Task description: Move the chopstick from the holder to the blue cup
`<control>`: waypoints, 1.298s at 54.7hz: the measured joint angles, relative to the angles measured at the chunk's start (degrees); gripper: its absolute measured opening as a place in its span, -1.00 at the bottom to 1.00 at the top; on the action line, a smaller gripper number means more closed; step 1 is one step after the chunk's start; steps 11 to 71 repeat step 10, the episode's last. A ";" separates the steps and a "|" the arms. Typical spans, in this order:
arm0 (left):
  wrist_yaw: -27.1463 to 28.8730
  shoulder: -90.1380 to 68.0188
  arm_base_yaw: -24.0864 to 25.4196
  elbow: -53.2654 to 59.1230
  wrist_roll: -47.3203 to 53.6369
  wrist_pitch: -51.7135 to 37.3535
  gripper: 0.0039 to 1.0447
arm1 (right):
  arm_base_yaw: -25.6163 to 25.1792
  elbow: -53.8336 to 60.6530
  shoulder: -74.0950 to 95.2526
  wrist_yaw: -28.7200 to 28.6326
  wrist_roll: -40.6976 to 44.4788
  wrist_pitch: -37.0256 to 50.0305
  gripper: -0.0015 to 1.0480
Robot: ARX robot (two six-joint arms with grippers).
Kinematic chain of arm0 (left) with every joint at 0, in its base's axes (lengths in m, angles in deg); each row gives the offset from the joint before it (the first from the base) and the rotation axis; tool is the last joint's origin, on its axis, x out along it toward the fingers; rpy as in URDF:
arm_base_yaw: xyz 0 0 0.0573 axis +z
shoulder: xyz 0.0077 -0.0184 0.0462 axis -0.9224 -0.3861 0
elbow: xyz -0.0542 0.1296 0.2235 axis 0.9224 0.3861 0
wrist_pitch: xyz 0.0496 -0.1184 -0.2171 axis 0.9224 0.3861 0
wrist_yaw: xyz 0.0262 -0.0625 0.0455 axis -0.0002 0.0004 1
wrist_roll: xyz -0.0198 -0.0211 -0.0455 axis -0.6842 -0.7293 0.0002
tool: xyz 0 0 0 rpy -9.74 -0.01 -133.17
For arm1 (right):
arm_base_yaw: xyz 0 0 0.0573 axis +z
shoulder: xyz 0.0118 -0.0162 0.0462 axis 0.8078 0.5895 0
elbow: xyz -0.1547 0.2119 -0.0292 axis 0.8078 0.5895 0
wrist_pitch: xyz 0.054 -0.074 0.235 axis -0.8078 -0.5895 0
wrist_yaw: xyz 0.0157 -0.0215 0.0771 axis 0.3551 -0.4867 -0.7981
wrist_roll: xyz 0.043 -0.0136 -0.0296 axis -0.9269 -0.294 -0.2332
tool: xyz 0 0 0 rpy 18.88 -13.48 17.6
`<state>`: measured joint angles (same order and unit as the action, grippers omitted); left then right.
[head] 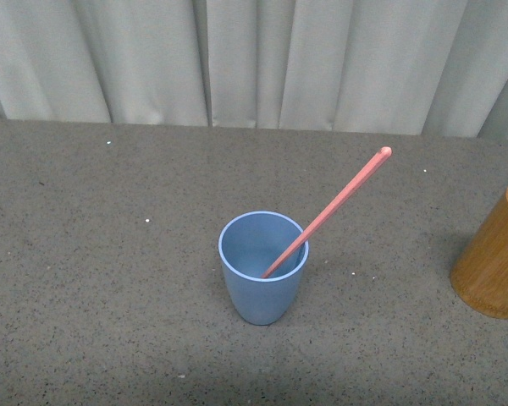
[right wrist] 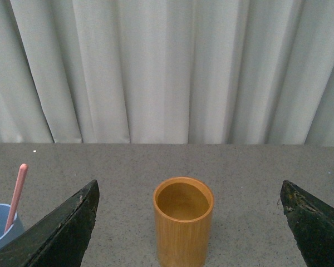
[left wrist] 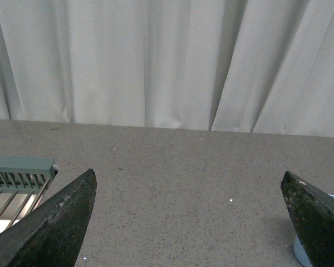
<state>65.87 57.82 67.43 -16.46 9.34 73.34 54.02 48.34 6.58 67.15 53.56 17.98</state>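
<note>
We see a grey speckled table (head: 110, 296) stretching back to a wall of pale pleated curtains (head: 254, 59), which fill the upper part of all three views. On the table's right side, cut by the edge of the front view, stands the holder (head: 495, 258) — an orange-brown cylinder with fine vertical grain; in the right wrist view we look down into its mouth and find it hollow, nothing standing in it. Well apart from it, near the middle of the table, stands the blue cup (head: 263, 266), upright, its rim paler than its wall. The chopstick (head: 339, 203) is in that cup: its lower tip rests inside against the near wall, the shaft leans on the rim on the holder's side and slants up and away, knob end high. We can read no brand, label or writing on any of these things.

The left gripper (left wrist: 189, 222) shows its two dark fingers (left wrist: 55, 228) spread wide with bare table between them; a pale green slatted object (left wrist: 16, 178) lies at one edge of that view. The right gripper (right wrist: 189, 228) is likewise spread wide — the holder stands beyond the gap, untouched, with cup and chopstick off to one side.
</note>
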 joint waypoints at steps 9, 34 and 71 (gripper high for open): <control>0.02 0.00 0.00 0.00 -0.02 0.00 0.88 | 0.00 0.00 0.00 0.00 0.00 0.00 0.81; 0.00 0.00 0.00 0.00 0.00 0.00 0.88 | 0.00 0.00 0.00 0.00 0.00 0.00 0.81; 0.00 0.00 0.00 0.00 0.00 0.00 0.88 | 0.00 0.00 0.00 0.00 0.00 0.00 0.81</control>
